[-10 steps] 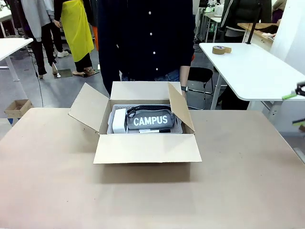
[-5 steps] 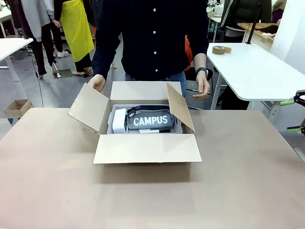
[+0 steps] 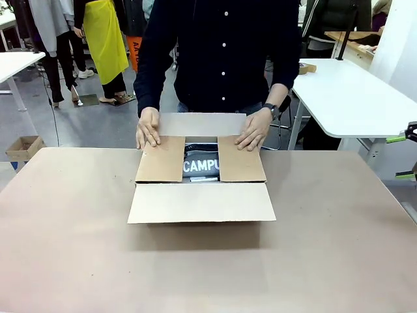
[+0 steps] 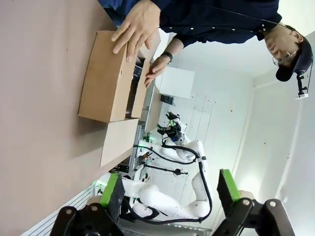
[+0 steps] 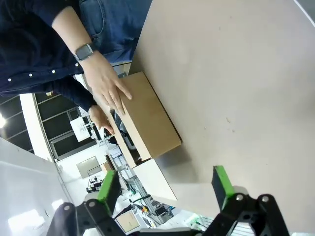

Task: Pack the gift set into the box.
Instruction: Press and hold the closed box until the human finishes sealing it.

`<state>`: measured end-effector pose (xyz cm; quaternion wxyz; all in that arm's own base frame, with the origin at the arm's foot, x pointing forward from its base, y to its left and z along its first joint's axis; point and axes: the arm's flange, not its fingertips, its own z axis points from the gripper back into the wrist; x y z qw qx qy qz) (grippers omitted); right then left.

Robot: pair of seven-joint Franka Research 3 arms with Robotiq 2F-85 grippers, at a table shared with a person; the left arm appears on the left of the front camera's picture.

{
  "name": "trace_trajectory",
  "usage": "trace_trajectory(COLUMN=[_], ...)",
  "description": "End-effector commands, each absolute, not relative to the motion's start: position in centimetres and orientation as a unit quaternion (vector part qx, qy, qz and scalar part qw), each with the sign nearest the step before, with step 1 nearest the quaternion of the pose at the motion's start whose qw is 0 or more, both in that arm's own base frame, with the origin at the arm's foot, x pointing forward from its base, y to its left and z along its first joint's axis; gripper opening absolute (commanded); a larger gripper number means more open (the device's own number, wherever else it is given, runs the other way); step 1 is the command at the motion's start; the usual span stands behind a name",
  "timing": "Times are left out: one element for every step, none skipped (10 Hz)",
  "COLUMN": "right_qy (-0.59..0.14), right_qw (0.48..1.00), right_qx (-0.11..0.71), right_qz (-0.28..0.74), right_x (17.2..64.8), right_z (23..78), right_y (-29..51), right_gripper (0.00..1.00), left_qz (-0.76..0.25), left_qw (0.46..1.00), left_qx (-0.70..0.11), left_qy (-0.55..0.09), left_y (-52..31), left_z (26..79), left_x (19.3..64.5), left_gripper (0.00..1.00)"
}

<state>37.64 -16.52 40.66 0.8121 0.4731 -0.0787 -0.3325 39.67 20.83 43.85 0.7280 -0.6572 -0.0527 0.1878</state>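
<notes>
Our left gripper [image 4: 170,189] hangs wide open with nothing in it, well apart from the box [image 3: 201,203]. Our right gripper [image 5: 165,189] is the same deal, spread wide and empty over the desk [image 3: 326,248].

Further out, the box sits toward the far side of the desk and the gift set [image 3: 201,171] is already inside, so we'd call the packing itself basically done. A person has one hand [image 3: 148,128] on one side flap and the other hand [image 3: 253,130] on the opposite flap, pressing both down flat.

What's left, we reckon, is closing up. The near flap lies folded out toward us, and the far flap doesn't look folded over yet.

Through the gap between the side flaps we only get the grey pouch [image 3: 199,164] reading "CAMPU" and the pen just below it. The tray and the white item are under cardboard.
</notes>
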Motion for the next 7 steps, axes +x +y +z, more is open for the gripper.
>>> trace_trajectory(right_qy=[-0.076, -0.076, -0.076, -0.076, -0.076, -0.076, -0.076], right_qw=[0.815, 0.815, 0.815, 0.815, 0.815, 0.815, 0.815], right_qx=[0.472, 0.472, 0.472, 0.472, 0.472, 0.472, 0.472], right_qz=[-0.328, -0.328, -0.328, -0.328, -0.328, -0.328, -0.328], right_x=[37.48, 37.48, 37.48, 37.48, 37.48, 37.48, 37.48], right_z=[40.83, 40.83, 40.83, 40.83, 40.83, 40.83, 40.83], right_y=[-16.70, -16.70, -16.70, -16.70, -16.70, -16.70, -16.70], right_gripper=[1.00, 1.00, 1.00, 1.00, 1.00, 1.00, 1.00], left_qz=[0.187, 0.187, 0.187, 0.187, 0.187, 0.187, 0.187], left_qw=[0.730, 0.730, 0.730, 0.730, 0.730, 0.730, 0.730], left_qx=[-0.655, -0.655, -0.655, -0.655, -0.655, -0.655, -0.655], left_qy=[-0.055, -0.055, -0.055, -0.055, -0.055, -0.055, -0.055], left_y=[20.63, 20.63, 20.63, 20.63, 20.63, 20.63, 20.63], left_z=[43.95, 43.95, 43.95, 43.95, 43.95, 43.95, 43.95], left_x=[39.35, 39.35, 39.35, 39.35, 39.35, 39.35, 39.35], left_gripper=[1.00, 1.00, 1.00, 1.00, 1.00, 1.00, 1.00])
